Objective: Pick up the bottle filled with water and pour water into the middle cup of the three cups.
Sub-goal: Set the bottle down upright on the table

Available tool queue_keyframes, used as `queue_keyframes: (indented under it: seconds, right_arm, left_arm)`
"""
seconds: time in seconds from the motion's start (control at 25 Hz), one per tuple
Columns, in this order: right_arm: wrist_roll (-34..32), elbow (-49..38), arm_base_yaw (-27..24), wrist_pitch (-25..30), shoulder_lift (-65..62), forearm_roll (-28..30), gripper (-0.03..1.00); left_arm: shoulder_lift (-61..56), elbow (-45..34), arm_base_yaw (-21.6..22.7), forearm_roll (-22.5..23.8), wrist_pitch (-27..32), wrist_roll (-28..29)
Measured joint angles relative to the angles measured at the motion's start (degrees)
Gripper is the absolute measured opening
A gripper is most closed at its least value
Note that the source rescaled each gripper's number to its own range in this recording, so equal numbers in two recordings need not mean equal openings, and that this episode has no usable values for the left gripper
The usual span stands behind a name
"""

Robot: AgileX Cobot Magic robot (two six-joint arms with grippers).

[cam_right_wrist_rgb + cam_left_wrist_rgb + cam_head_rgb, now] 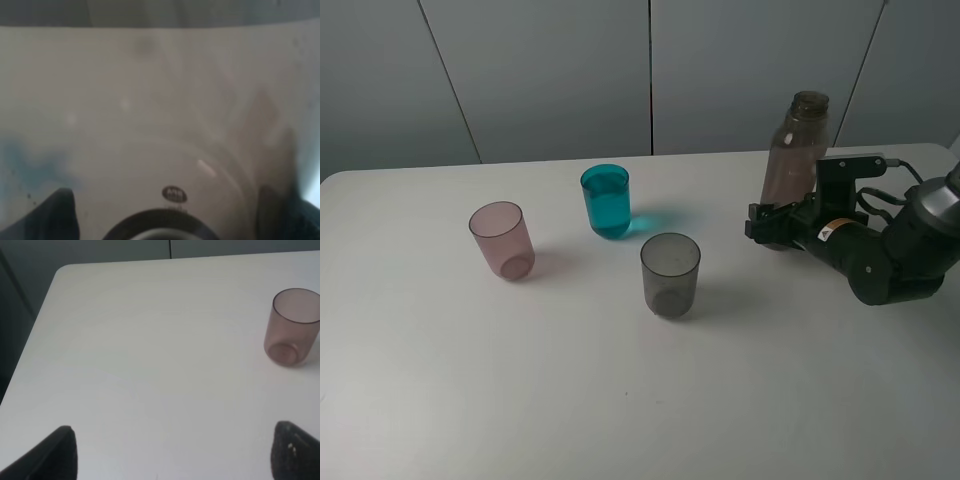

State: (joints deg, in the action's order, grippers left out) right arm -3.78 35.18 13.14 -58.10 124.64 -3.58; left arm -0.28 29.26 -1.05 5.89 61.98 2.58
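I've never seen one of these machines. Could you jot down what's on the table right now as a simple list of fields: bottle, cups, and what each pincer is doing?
Bottle: the bottle stands upright at the table's right side, cap off.
Right pincer: right pincer sits around the bottle's base; grip cannot be told.
Left pincer: left pincer is open over bare table, holding nothing.
Middle cup: teal cup, upright.
Other cups: pink cup on the left, grey cup nearer the bottle.

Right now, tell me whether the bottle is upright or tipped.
Upright. The bottle stands on the table, open mouth up, with the right gripper at its base.
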Motion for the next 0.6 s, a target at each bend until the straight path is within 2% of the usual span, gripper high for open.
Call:
queue_keyframes:
  seconds: [0.6]
  right_arm:
    - [-1.08,-4.24,0.00,2.14,-5.47,0.00,0.53]
  left_arm:
    - [0.00,0.00,0.00,0.00,0.00,0.00]
